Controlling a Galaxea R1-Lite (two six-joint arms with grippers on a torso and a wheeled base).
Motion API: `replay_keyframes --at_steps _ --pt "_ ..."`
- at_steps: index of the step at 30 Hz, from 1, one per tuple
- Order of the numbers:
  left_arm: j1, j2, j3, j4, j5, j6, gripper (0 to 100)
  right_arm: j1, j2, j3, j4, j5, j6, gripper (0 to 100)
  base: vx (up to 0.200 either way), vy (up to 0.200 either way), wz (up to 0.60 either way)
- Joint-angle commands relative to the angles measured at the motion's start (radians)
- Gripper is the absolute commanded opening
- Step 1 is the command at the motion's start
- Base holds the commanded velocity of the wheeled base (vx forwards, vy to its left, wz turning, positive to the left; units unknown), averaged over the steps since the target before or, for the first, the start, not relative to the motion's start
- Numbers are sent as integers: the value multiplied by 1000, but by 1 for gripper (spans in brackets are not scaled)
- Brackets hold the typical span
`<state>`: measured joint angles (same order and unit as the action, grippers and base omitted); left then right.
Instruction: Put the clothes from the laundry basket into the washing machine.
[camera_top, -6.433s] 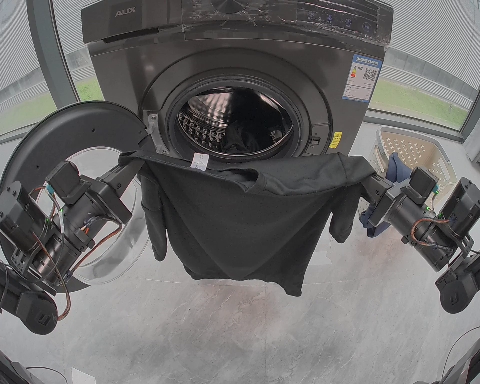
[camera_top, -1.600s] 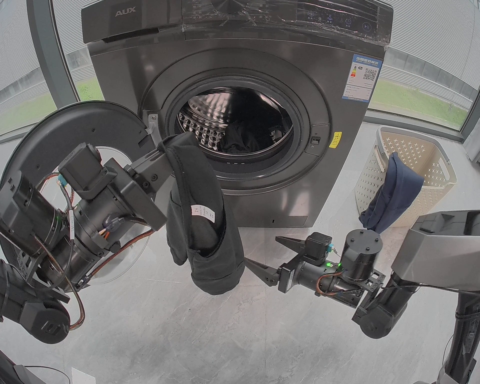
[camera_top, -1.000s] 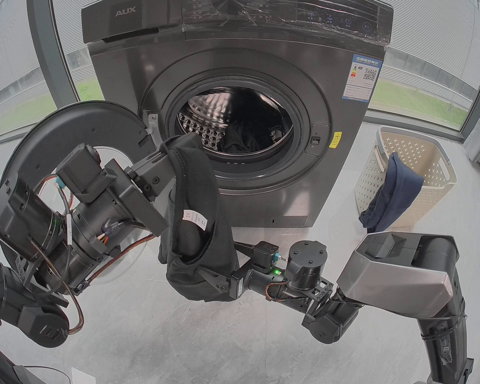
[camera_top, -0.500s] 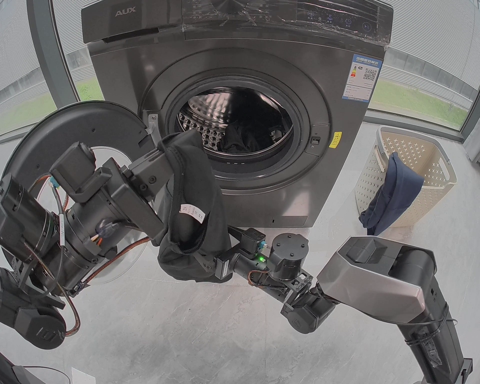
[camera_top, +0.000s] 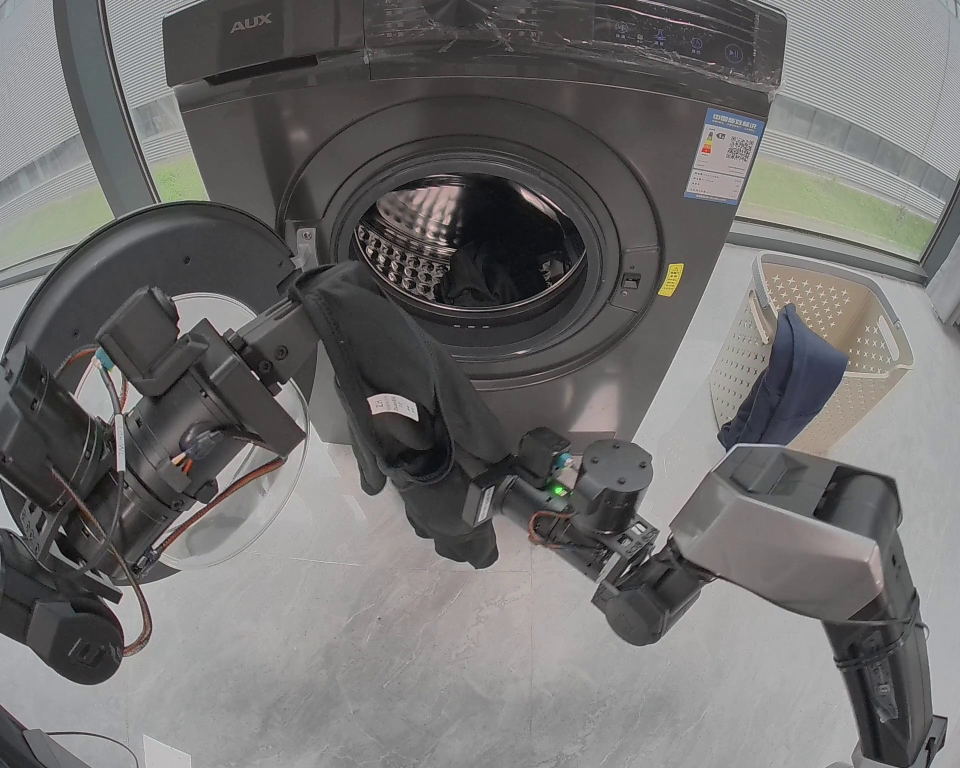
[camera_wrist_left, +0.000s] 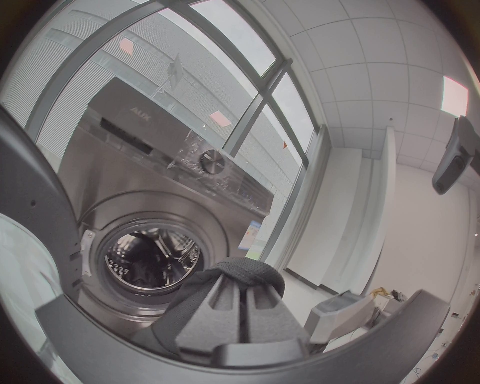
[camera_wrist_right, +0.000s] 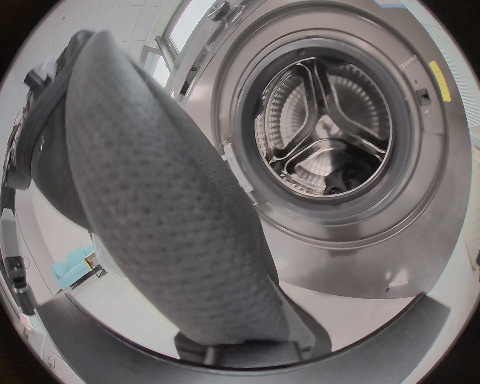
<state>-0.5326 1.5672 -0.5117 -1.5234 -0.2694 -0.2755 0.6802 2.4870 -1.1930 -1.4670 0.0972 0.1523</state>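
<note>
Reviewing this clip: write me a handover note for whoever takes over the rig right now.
Left gripper: shut on the black shirt, by the rim of the drum, on the door side.
Right gripper: just shut on the shirt's hanging lower part, holding it.
Washing machine: door open, dark clothes in the drum.
Laundry basket: right of the machine, blue garment draped over its rim.
Done: some clothes loaded. Left: push the shirt in, then the blue garment.
</note>
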Motion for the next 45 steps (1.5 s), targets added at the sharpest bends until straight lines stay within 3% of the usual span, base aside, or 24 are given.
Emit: replay_keyframes --at_steps 1,4,11,15,20,28,29,36,39,43,45 --pt "85 71 52 14 -11 9 0 -93 -211 135 -4 -5 7 0 0 0 0" --pt "88 112 85 11 -14 15 0 -105 -275 171 -4 -16 26 0 0 0 0" --pt "95 243 165 -21 -16 90 0 -87 -384 233 -4 -27 33 0 0 0 0" --pt "97 293 173 -21 -19 95 0 -59 -418 254 -3 -28 46 0 0 0 0" --pt "94 320 173 -21 -17 96 0 -18 -435 270 -3 -82 70 0 0 0 0" --pt "95 307 171 -23 -30 95 0 -14 -439 276 -1 -82 72 0 0 0 0" --pt "95 309 173 -21 -34 93 100 -14 -439 274 -1 -82 73 0 0 0 0" --pt "86 326 237 -21 -45 93 100 -24 -439 274 -1 -83 73 0 0 0 0" --pt "72 341 288 -21 -82 101 100 -36 -445 266 4 -82 73 0 0 0 0" --pt "65 346 335 -21 -110 159 100 -39 -470 271 5 -82 72 0 0 0 0" --pt "60 346 349 -21 -116 173 100 -34 -470 274 4 -82 72 0 0 0 0"
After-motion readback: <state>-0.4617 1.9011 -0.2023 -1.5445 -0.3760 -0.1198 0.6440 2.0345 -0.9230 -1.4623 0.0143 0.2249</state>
